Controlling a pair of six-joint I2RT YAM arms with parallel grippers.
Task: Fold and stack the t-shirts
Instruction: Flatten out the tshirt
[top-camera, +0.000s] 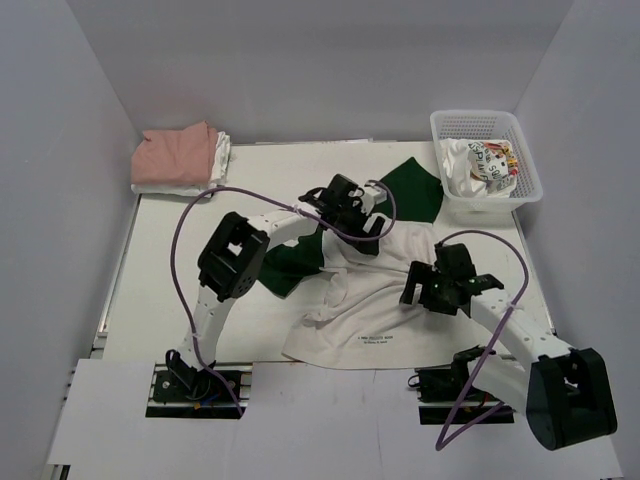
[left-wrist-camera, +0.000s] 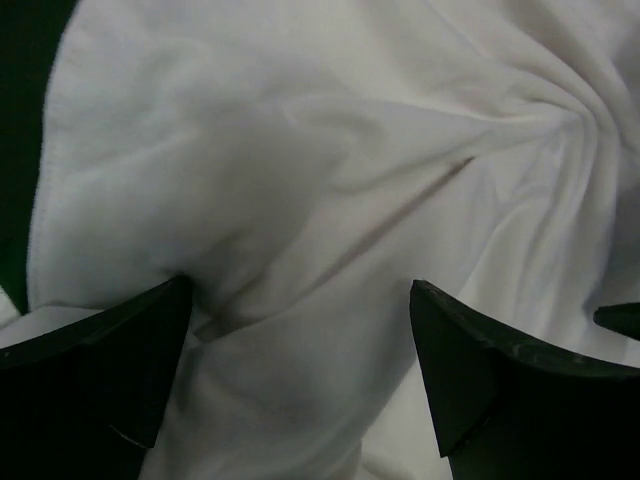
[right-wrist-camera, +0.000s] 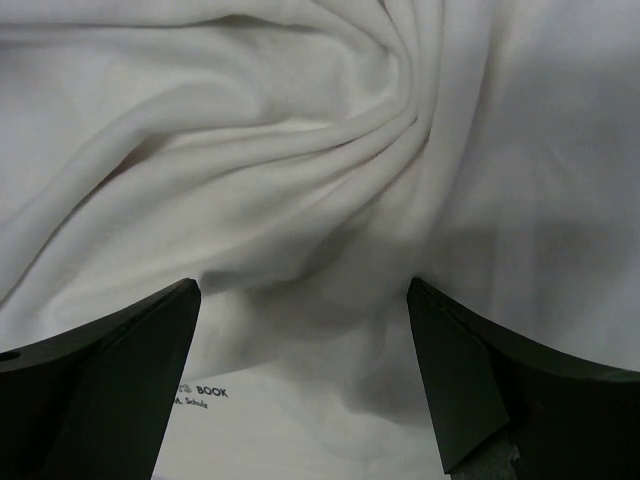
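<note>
The large white t-shirt with dark green sleeves (top-camera: 370, 300) lies rumpled across the middle of the table, black lettering near its front hem. My left gripper (top-camera: 362, 232) hovers over its upper part near the green sleeve, jaws open, white cloth (left-wrist-camera: 300, 200) between the fingers. My right gripper (top-camera: 428, 290) is over the shirt's right side, jaws open above twisted folds (right-wrist-camera: 330, 150), small print showing at the lower left. A folded salmon-pink t-shirt (top-camera: 176, 153) lies on a folded white one (top-camera: 222, 158) at the back left.
A white plastic basket (top-camera: 486, 125) with crumpled printed cloth (top-camera: 485, 166) stands at the back right. White walls enclose the table on three sides. Purple cables loop over both arms.
</note>
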